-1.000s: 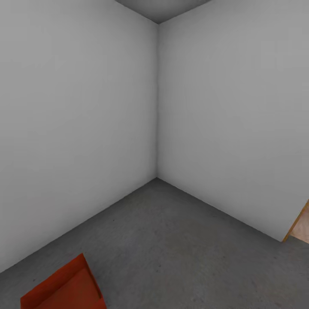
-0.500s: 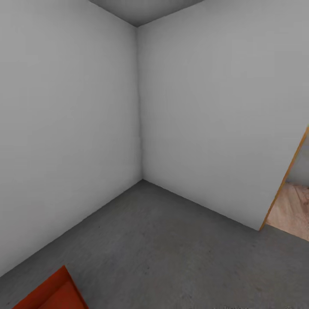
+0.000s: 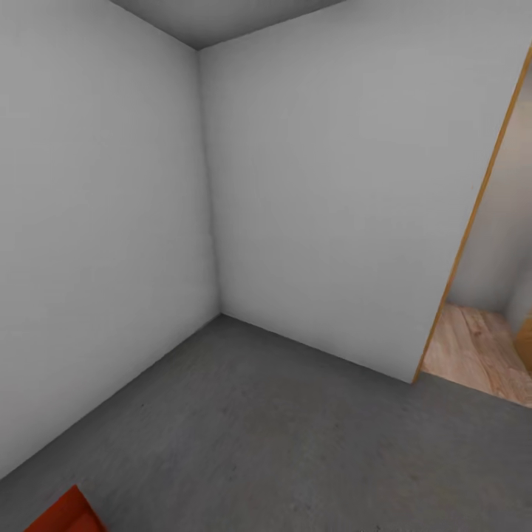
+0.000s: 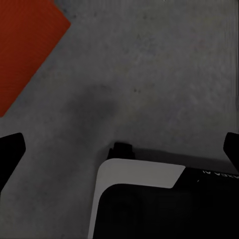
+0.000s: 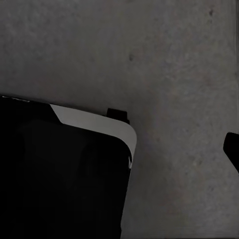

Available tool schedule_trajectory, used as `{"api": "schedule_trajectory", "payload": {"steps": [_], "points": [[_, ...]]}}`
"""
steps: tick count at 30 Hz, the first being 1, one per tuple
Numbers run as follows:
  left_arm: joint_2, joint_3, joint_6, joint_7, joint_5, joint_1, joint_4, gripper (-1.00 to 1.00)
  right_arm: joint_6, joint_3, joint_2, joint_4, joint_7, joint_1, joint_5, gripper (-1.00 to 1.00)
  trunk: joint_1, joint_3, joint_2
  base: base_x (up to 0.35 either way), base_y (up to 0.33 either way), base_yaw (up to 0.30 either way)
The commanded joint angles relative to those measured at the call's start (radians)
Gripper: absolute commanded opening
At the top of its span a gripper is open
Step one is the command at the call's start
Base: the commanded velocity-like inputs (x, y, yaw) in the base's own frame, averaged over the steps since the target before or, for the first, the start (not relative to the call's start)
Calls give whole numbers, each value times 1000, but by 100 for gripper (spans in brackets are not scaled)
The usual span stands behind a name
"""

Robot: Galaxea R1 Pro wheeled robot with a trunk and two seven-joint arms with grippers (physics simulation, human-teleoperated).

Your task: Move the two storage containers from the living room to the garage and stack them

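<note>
Facing a bare room corner from the head view: two plain white walls (image 3: 295, 185) meeting at a vertical seam, grey ceiling (image 3: 214, 18) wedge at top. Dark grey mottled concrete floor (image 3: 281, 436) spread across the lower half. Open doorway at the right edge, orange-wood door frame (image 3: 473, 214) slanting down to the concrete, light wood plank flooring (image 3: 480, 355) visible through it, further pale wall beyond.

Only one corner of an orange-red storage container (image 3: 63, 516) poking in at the bottom left of the head view, resting on the concrete near the left wall. Second container not identifiable.

Left wrist view pointed down at the concrete (image 4: 149, 74); flat orange-red container face (image 4: 25, 45) at one corner of that picture, well apart from the fingers. Left gripper (image 4: 119, 147) with dark fingertips (image 4: 10, 149) set at opposite edges of the picture, spread wide, nothing between them. White-and-black robot body part (image 4: 144, 199) beneath the gripper.

Right wrist view also pointed down at mottled concrete (image 5: 149, 59). Just one dark fingertip (image 5: 232, 147) of the right gripper caught at the picture edge; other finger out of frame, so spread or closed cannot be told. Large black robot body part with a white edge (image 5: 64, 174) next to it.
</note>
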Motion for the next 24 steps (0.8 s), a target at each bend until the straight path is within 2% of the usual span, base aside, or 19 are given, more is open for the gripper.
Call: {"api": "schedule_trajectory", "payload": {"steps": [1, 22, 24], "points": [[0, -7, -2, 2, 9, 0, 0, 100, -5, 3, 0, 3, -2, -2, 6, 100, 0, 0, -1, 0, 0, -259], [-1, -8, -3, 2, 2, 0, -2, 100, -4, 2, 0, 3, 4, -2, 6, 100, 0, 17, -1, 0, 0, -259], [0, -6, -2, 2, 10, 0, -1, 100, -4, 2, -1, 3, 4, -2, 6, 100, 0, 19, -1, 0, 0, -259]]}}
